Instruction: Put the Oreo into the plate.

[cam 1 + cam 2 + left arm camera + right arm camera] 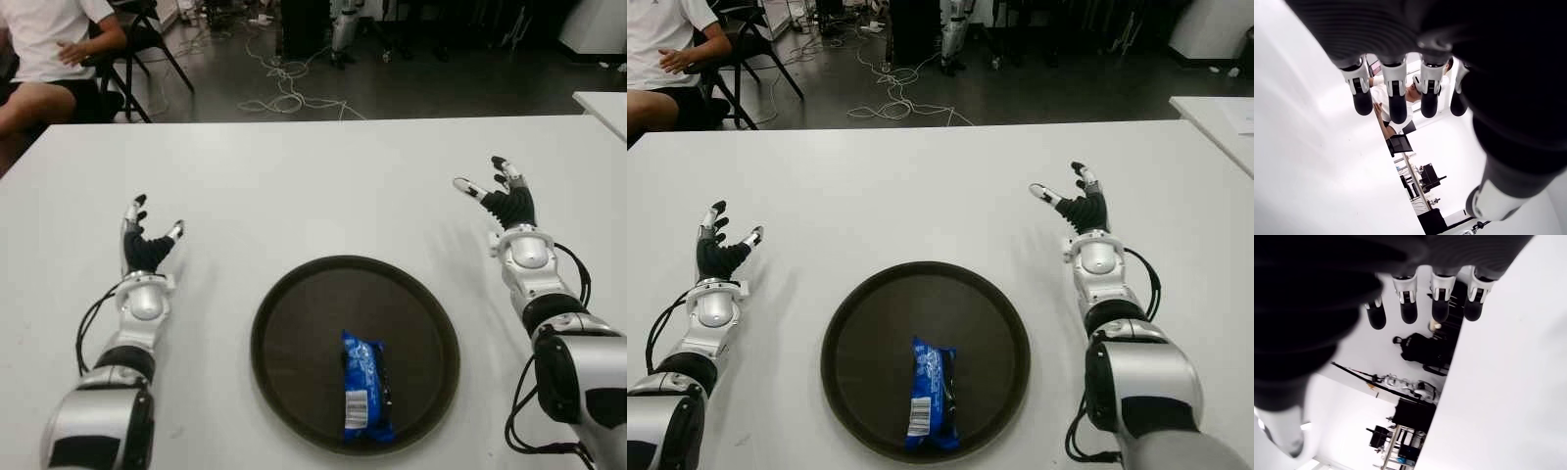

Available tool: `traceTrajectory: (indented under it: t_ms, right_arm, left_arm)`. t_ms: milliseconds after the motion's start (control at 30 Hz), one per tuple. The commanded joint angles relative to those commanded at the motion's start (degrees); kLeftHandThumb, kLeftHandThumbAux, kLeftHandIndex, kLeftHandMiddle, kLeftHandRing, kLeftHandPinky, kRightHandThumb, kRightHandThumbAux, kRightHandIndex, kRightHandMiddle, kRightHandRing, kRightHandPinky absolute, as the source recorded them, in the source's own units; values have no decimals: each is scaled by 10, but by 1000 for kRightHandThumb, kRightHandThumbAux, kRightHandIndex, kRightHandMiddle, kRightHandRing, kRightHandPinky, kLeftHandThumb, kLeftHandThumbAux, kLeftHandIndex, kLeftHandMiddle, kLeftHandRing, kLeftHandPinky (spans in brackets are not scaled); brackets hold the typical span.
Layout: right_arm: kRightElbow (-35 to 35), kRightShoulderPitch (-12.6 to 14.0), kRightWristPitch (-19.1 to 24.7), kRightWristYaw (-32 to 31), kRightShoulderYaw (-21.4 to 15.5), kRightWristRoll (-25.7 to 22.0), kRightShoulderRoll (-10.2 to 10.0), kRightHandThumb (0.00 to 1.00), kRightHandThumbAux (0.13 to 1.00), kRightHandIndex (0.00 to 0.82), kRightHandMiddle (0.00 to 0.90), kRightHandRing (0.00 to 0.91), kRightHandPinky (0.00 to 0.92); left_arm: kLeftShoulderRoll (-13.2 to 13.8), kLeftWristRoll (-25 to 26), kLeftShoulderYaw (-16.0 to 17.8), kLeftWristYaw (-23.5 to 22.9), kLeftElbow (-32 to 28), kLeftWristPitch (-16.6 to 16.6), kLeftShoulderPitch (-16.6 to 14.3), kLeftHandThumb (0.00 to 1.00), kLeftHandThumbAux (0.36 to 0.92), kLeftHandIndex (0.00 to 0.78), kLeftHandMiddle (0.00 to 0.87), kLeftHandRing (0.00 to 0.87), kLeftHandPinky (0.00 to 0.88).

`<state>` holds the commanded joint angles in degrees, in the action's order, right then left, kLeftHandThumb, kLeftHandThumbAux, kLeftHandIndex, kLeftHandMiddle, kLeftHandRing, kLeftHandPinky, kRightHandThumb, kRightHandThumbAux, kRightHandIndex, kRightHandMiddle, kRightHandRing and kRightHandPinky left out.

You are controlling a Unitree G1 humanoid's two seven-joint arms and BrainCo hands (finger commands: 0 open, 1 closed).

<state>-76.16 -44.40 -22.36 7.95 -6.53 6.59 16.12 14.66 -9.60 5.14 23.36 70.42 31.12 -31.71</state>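
White table (294, 186) fills most of both eye views, far edge running straight across; beyond it dark floor with loose cables (284, 93), a folding chair (147, 39), and a seated person (44, 59) at far left in a white shirt. Second white table corner (602, 103) at far right.

Oreo (364, 387) is a blue foil pack, lying flat inside the plate (294, 323), in the near-right part of it, long axis running roughly near-to-far. White barcode panel at its near end, dark cookie print along the right side; brand lettering too small to read. Pack's near end sits close to the plate rim, not over it.

Plate is round, dark brown, low raised rim, sitting centred on the near half of the table between the two arms. Rest of its floor is bare.

Left hand (145, 240) shows left of the plate, well apart from it, fingers spread and pointing away, holding nothing; left wrist view shows four fingertips (1396, 105) extended with open air past them. Right hand (505, 196) shows right of the plate and farther back, also well apart, fingers splayed, empty; right wrist view shows straight fingertips (1409, 311) with nothing between.

Bare tabletop all round the plate, wide open strip toward the far edge.
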Motion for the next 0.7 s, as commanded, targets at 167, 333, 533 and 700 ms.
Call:
traceTrajectory:
  t_ms: [167, 333, 533, 700]
  right_arm:
    - [0, -1, 4, 1, 3, 8, 0, 0, 618, 70, 17, 0, 0]
    - [-1, 0, 6, 1, 3, 11, -2, 0, 616, 74, 23, 0, 0]
    - [-1, -2, 12, 3, 2, 14, -5, 0, 596, 92, 24, 0, 0]
    - [0, -4, 15, 5, 3, 17, -6, 0, 593, 84, 29, 0, 0]
  left_arm:
    - [0, -1, 0, 1, 0, -2, -1, 0, 763, 68, 94, 78, 67]
    - [0, 0, 0, 1, 0, -2, -1, 0, 761, 66, 97, 80, 68]
    - [-1, 3, 3, -3, -1, -2, -2, 0, 773, 66, 101, 83, 67]
    - [0, 4, 4, -6, 1, -3, -4, 0, 781, 68, 104, 84, 66]
